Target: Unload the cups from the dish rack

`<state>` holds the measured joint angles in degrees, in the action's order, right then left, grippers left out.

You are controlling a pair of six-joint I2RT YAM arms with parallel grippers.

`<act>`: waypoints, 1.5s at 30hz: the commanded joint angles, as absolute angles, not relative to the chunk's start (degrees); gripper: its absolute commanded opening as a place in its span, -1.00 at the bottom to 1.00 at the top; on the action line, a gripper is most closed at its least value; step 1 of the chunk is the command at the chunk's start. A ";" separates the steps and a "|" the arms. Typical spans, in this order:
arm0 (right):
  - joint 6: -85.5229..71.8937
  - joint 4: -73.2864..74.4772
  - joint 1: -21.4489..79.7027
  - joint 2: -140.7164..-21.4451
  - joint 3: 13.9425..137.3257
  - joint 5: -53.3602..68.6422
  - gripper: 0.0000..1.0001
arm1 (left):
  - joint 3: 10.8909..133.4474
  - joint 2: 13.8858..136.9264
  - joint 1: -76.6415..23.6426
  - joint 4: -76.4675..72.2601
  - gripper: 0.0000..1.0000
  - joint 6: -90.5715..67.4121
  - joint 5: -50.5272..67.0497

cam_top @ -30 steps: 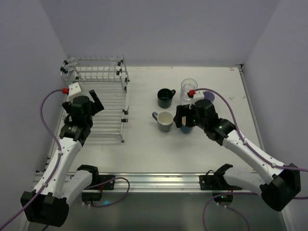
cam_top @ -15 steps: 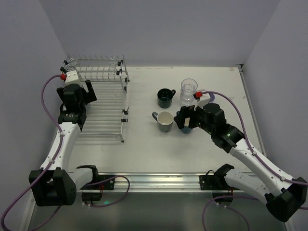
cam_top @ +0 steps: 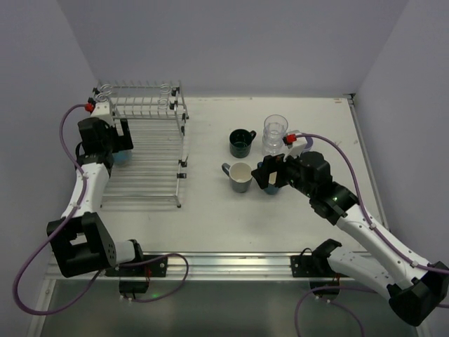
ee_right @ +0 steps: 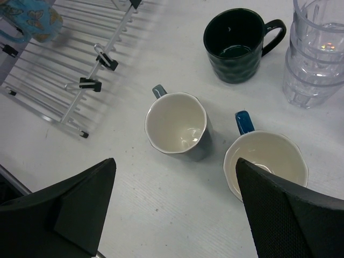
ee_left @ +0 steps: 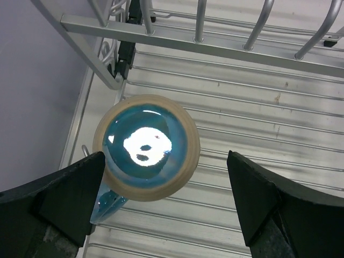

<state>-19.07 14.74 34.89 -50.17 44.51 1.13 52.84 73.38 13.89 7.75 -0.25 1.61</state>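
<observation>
My left pincer [ee_left: 165, 161] is spread wide above the two-tier silver wire dish rack [cam_top: 151, 144]. Its black fingers [ee_left: 67, 191] stand to either side of a small light-blue handled cup with a glossy teal underside and a tan foot ring. That cup stands upside down on the rack's lower wires, close to the rack's left edge and near a black connector [ee_left: 126, 51], with an upper rail crossing just beyond it. I grasp nothing here, and I cannot tell whether either finger brushes the cup. My right pincer [ee_right: 176, 164] is released as well, hanging over the white table [cam_top: 210, 217] with nothing between its fingers. Beneath it a grey mug with a cream inside [ee_right: 177, 126] stands upright. Just beside that, on its right, is a blue-handled mug with a cream inside [ee_right: 266, 161], with a narrow strip of table showing between the two. Farther from me a dark green mug [ee_right: 239, 43] stands upright, its handle turned toward a stack of clear glass tumblers [ee_right: 317, 54] just beside it. These four sit on the table to the right of the rack, apart from its wires.
</observation>
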 commanded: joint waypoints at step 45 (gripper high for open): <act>-20.21 6.52 35.16 -46.16 41.23 3.96 0.96 | 50.19 70.67 14.25 -2.81 -0.51 -8.96 10.20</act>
